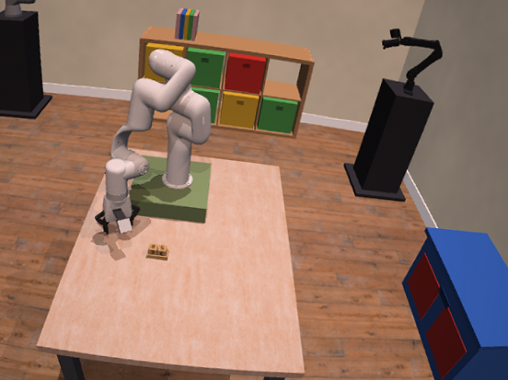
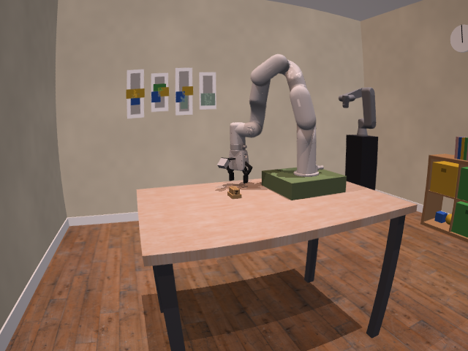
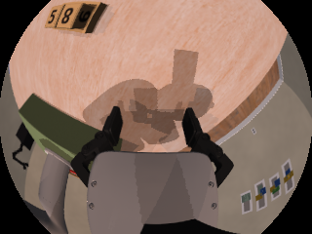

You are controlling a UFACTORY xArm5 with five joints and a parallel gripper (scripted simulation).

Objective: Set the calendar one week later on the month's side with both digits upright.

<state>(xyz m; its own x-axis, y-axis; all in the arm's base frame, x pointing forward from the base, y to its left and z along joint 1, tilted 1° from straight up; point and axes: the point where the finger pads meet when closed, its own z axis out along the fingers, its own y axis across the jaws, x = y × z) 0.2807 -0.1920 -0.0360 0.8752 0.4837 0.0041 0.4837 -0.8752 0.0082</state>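
The calendar is a small wooden tray [image 1: 157, 257] [image 2: 237, 197] on the table, with two wooden cubes side by side in it. The left cube [image 1: 152, 249] [image 3: 66, 16] shows an 8 on top in the wrist view, and a shaded 6 or 9 on its near end face. The right cube [image 1: 162, 250] [image 2: 236, 191] [image 3: 51, 17] shows a 5 on top in the wrist view and what looks like a 2 on its end in the exterior view. The front digits are too small to read. My gripper [image 1: 116, 230] [image 2: 238, 180] [image 3: 152, 114] is open and empty, above the table left of the tray.
The table [image 1: 210, 316] [image 2: 196, 222] carries the arm's green base block [image 1: 170, 210] [image 2: 317, 186] [image 3: 54, 124] behind the calendar. The table's left edge is close beside my gripper in the top view. A blue cabinet [image 1: 477, 282] stands on the floor, away to the right.
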